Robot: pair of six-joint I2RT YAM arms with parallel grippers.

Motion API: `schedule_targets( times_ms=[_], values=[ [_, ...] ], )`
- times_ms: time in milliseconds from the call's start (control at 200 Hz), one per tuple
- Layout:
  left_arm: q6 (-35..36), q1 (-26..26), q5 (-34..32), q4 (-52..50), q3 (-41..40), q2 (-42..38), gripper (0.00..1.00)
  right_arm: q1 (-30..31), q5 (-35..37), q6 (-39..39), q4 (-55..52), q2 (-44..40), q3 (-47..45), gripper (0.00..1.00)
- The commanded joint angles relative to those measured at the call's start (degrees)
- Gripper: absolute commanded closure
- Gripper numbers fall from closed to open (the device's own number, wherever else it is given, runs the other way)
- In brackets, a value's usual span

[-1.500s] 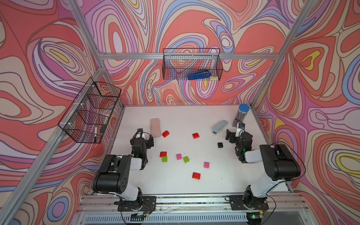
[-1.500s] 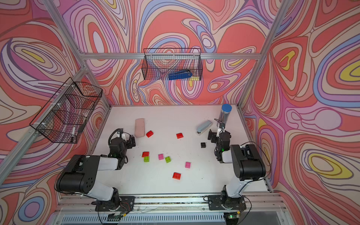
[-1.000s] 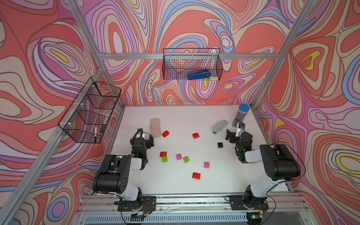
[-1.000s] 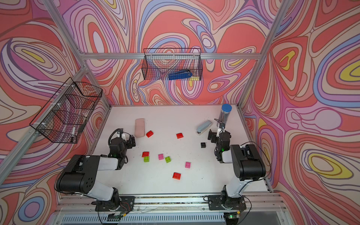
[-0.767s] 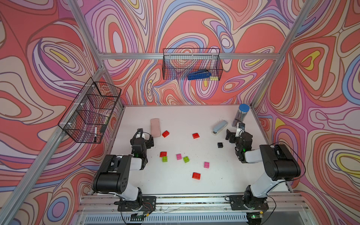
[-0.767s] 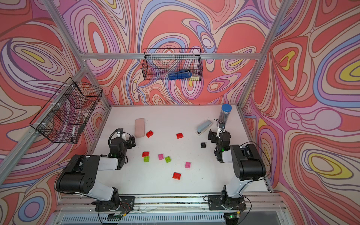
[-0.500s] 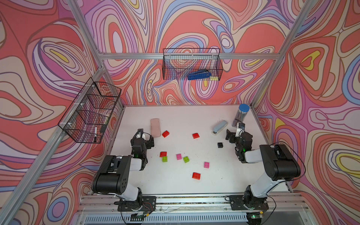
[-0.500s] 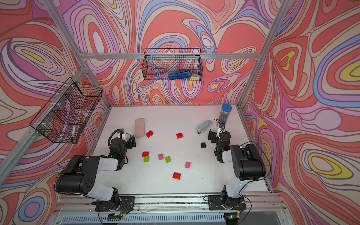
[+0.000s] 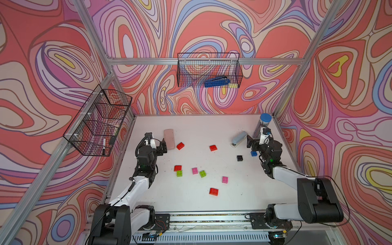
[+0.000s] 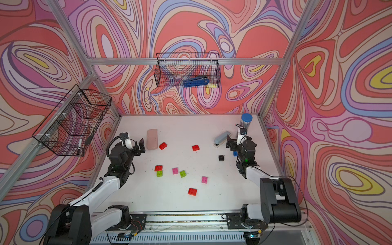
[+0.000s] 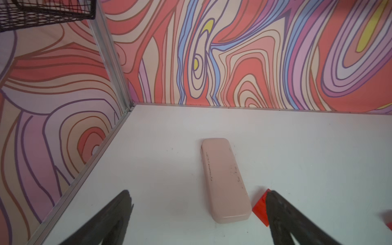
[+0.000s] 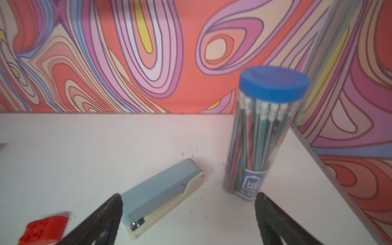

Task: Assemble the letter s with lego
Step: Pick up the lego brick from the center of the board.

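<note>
Reaching forward low along opposite edges of the table (image 9: 191, 203), both arms point toward the back wall; the left gripper (image 9: 160, 146) and right gripper (image 9: 253, 146) gape, holding nothing. The lego (image 9: 194, 170) lies scattered mid-table (a blue brick (image 9: 253, 153) just beside the right gripper).

- A red brick (image 9: 180, 146) is lying toward the back left, with a second red brick (image 9: 213, 147) sitting mid-back
- A black brick (image 9: 239, 158) and a blue brick (image 9: 253, 153) are sitting near each other on the right
- A third red brick (image 9: 177, 168) is touching a lime brick (image 9: 179, 173) in front of it
- A pink brick (image 9: 194, 170) is lying just beside a second lime brick (image 9: 202, 174)
- A second pink brick (image 9: 225, 179) and a fourth red brick (image 9: 213, 191) are resting apart, nearest the front
</note>
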Motion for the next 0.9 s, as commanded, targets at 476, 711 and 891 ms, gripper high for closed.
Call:
schedule_targets(
  times_ms=[476, 711, 891],
  values=[
    [19.4, -7.74, 21.06, -52.83, 31.04, 12.02, 0.02, 11.25, -19.27, 0.45, -33.34, -8.42, 10.6, 0.01],
    [27.35, -7.72, 22.11, -58.99, 39.19, 25.03, 0.08, 14.49, -17.69, -0.26, -33.78, -7.54, 11.16, 0.02],
    [32.08, -7.57, 18.66, -58.26, 43.43, 31.96, 0.14, 16.26, -18.05, 0.76, -32.59, -6.01, 10.24, 0.02]
  ],
)
